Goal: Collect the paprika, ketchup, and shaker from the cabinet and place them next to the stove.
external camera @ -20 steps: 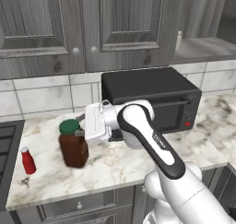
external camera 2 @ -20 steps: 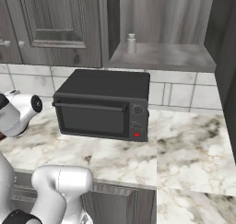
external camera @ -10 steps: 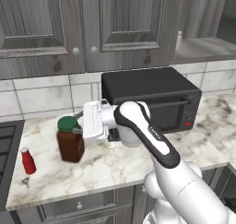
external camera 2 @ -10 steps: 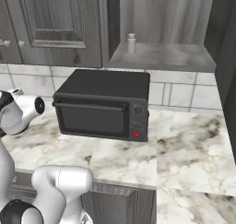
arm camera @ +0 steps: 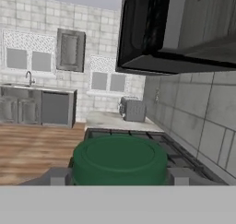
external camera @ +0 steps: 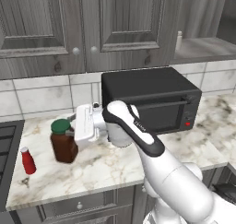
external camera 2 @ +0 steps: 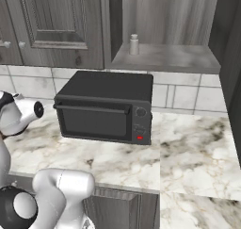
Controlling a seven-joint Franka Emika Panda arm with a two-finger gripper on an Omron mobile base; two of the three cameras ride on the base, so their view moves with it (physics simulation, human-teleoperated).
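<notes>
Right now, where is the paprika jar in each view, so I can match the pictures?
Left base view: the paprika stands on the counter at left centre, just left of the gripper.
Right base view: not in it.
Hand view: its green lid fills the lower centre, between the fingertips.
Shared landmark: the stove, left of the jar in the left base view, behind the lid in the hand view.

The white two-finger gripper (external camera: pixel 73 132) reaches the squat reddish-brown paprika jar with its dark green lid (external camera: pixel 63 141) from the jar's right side as seen in the left base view, where its fingertips are tucked just right of and behind the lid and I cannot tell whether they touch it. In the hand view only the jar's green lid (arm camera: pixel 120 159) shows, its body cut off below. The black gas stove (external camera: pixel 6 144) is cropped by the left edge, and the tiny whitish shaker (external camera 2: pixel 134 44) on the grey cabinet shelf (external camera 2: pixel 164 58) is too small for detail.
</notes>
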